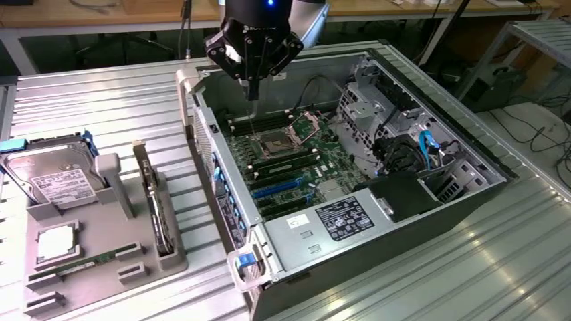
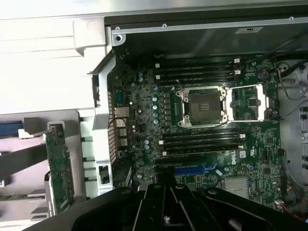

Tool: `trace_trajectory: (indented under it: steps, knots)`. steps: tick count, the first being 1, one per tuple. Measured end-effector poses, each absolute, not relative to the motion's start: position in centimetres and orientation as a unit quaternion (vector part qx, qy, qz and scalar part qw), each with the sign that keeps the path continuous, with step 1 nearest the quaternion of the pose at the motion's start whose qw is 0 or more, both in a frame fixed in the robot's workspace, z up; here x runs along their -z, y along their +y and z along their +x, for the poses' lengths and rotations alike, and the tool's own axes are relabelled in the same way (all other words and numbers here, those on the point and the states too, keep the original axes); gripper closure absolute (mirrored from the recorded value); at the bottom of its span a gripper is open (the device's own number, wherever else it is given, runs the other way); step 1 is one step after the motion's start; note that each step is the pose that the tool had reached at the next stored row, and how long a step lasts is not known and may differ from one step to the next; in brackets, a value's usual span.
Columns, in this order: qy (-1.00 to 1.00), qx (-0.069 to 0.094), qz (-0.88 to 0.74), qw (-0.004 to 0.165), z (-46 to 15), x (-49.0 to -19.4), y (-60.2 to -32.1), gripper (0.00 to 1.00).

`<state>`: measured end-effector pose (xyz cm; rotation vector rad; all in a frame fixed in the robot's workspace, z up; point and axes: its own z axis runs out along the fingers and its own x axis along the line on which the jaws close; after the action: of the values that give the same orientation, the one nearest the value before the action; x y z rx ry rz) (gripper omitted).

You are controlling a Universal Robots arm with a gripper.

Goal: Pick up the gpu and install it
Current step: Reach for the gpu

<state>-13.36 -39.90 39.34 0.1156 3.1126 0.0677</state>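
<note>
The gpu (image 1: 159, 208) stands on its long edge in a slot of the grey holder (image 1: 98, 284) at the exterior view's left, its pale bracket end (image 1: 140, 157) pointing away from the camera. In the wrist view the gpu (image 2: 60, 168) appears as a broad green board face in the holder at the lower left. My gripper (image 1: 253, 90) hangs above the far end of the open computer case (image 1: 384, 200), over the motherboard (image 1: 295, 160), well apart from the gpu. Its fingers (image 1: 253, 83) are pressed together with nothing between them. In the wrist view the gripper (image 2: 166, 177) sits over the board near the blue slot (image 2: 197, 169).
The holder also carries a silver hard drive (image 1: 55, 177), a square processor chip (image 1: 55, 242) and a slim green memory stick (image 1: 85, 264). Inside the case are the open processor socket (image 1: 272, 144), blue card slots (image 1: 281, 188), a power supply (image 1: 344, 217) and cables (image 1: 419, 150).
</note>
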Motion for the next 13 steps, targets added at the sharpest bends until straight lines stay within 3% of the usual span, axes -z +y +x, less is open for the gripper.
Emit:
trace_trajectory:
  steps: [13]
  knots:
    - [0.999, -0.022, 0.037, 0.013, -14.4, -39.3, -39.9, 0.89]
